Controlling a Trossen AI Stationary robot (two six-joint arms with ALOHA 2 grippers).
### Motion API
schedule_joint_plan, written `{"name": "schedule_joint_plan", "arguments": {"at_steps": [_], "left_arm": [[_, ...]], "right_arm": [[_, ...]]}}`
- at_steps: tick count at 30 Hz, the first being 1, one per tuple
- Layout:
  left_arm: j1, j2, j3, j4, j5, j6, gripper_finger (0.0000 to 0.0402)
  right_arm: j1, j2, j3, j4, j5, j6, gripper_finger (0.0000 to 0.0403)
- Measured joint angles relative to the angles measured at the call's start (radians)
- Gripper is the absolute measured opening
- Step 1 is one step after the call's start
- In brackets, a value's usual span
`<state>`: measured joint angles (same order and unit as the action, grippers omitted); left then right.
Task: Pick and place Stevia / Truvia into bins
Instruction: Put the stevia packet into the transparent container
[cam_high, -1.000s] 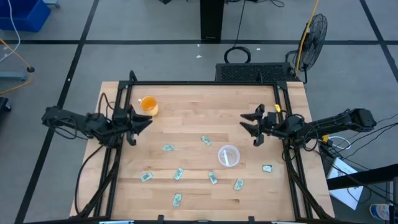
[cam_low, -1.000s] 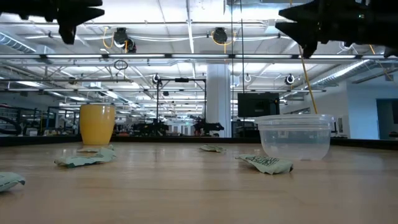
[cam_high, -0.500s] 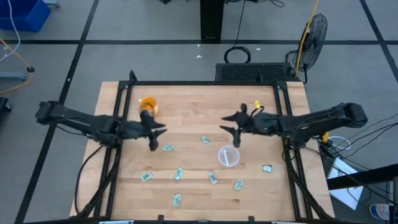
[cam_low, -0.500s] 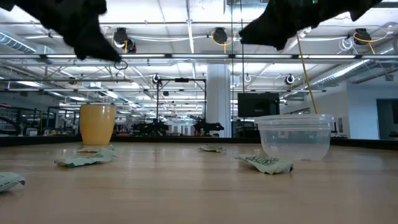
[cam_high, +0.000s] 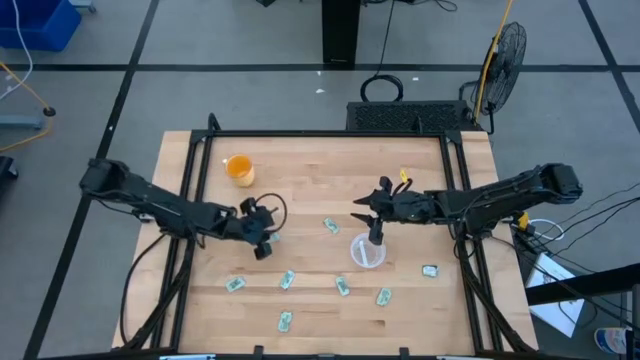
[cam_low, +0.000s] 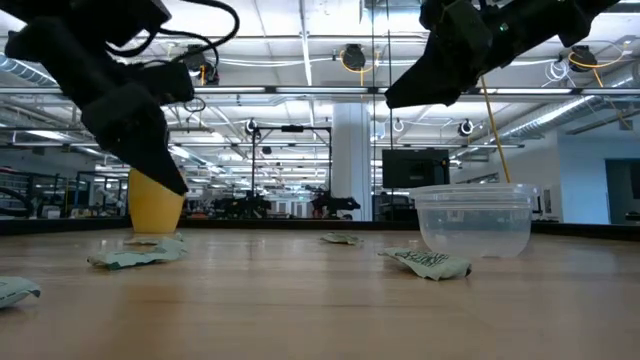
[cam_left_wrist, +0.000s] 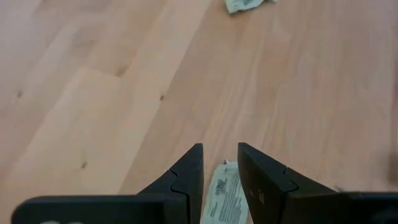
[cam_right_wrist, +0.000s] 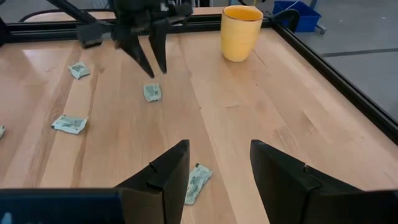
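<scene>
Green and white Stevia sachets (cam_high: 287, 279) lie spread flat on the tabletop (cam_high: 320, 170). The clear cup (cam_high: 367, 251) has nothing in it. The left end effector (cam_high: 262, 240) hangs over one sachet (cam_left_wrist: 225, 198), fingers a little apart, holding nothing. The right end effector (cam_high: 372, 222) is wide open by the cup's rim. The orange cup (cam_high: 239, 168) stands well apart.

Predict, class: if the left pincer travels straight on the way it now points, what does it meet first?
Most likely a Stevia sachet: the left pincer is open and pointed down over it, above the table. The remaining height is unclear.
</scene>
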<state>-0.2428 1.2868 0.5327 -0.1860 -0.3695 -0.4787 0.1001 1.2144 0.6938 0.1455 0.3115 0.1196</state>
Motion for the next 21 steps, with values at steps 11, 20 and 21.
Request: {"name": "schedule_joint_plan", "arguments": {"at_steps": [11,20,21], "left_arm": [[-0.03,0.192,0.0,0.066,0.002,-0.034,0.0104],[-0.034,0.229,0.003,0.088,-0.001,-0.048,0.0028],[-0.034,0.225,0.003,0.087,-0.001,-0.048,0.0015]], "right_arm": [[0.0,0.0,0.0,-0.004,0.0,0.0,0.0164],[0.0,0.0,0.0,-0.005,0.0,0.0,0.0164],[0.0,0.0,0.0,-0.005,0.0,0.0,0.0164]]}}
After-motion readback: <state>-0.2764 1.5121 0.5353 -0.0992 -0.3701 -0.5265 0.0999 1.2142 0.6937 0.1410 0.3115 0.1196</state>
